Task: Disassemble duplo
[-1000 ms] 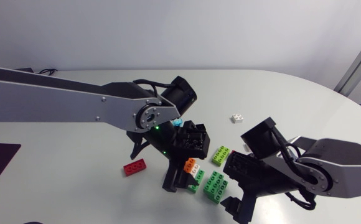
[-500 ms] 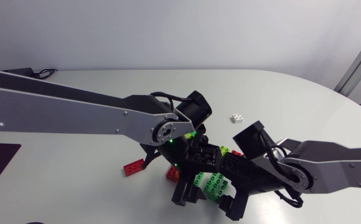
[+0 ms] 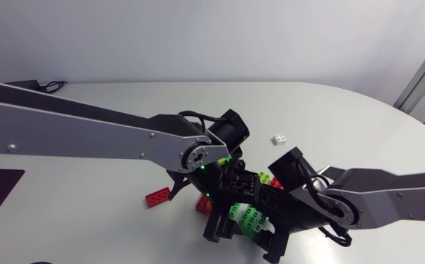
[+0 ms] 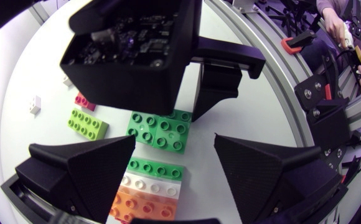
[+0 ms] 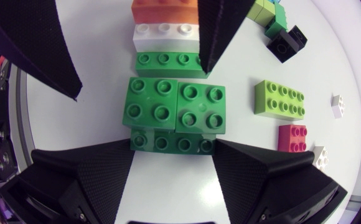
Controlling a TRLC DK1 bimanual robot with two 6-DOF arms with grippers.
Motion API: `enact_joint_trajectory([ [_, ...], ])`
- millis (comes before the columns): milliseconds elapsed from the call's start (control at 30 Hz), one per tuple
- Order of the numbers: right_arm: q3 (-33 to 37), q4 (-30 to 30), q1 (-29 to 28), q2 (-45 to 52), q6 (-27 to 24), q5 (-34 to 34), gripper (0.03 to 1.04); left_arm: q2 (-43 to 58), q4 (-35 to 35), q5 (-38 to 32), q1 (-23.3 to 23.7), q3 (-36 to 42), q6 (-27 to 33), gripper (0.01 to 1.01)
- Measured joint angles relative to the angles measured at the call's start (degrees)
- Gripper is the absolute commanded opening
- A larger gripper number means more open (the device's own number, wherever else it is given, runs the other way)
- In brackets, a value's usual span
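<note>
The duplo stack (image 4: 157, 132) lies flat on the white table: an orange, a white and a green row, two dark green blocks (image 5: 175, 106), then another green row (image 5: 171, 142). My left gripper (image 4: 175, 149) is open astride the orange-white-green end, with a gap at one finger. From the opposite side, my right gripper (image 5: 173, 143) has a fingertip against each end of the last green row. In the head view both grippers meet over the stack (image 3: 246, 215), left gripper (image 3: 220, 220) beside right gripper (image 3: 268, 239).
Beside the stack lie a lime brick (image 5: 280, 99), a red brick (image 5: 292, 137) and a small white brick (image 5: 336, 106). In the head view, another red brick (image 3: 157, 196) lies on the stack's left and the white brick (image 3: 279, 138) sits farther back.
Both arms came together over the stack, the left gripper shifting right and toward the front. In the last half second the right gripper's fingers narrowed onto the green row.
</note>
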Motion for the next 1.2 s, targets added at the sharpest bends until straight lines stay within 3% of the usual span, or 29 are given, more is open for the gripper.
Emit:
enact_joint_trajectory([
  [133,0.0,-0.6,0.4,-2.1,-0.1,-0.8,0.43,0.0,0.0,0.0,0.8,0.0,0.0,0.884],
  [400,0.7,-8.3,0.0,-11.6,-2.7,-3.9,0.43,0.0,0.0,2.6,2.7,0.0,0.0,0.884],
  [1200,1.5,-10.2,0.7,-12.2,-2.8,-3.0,0.43,-2.4,0.3,5.9,3.1,0.5,-2.1,0.884],
])
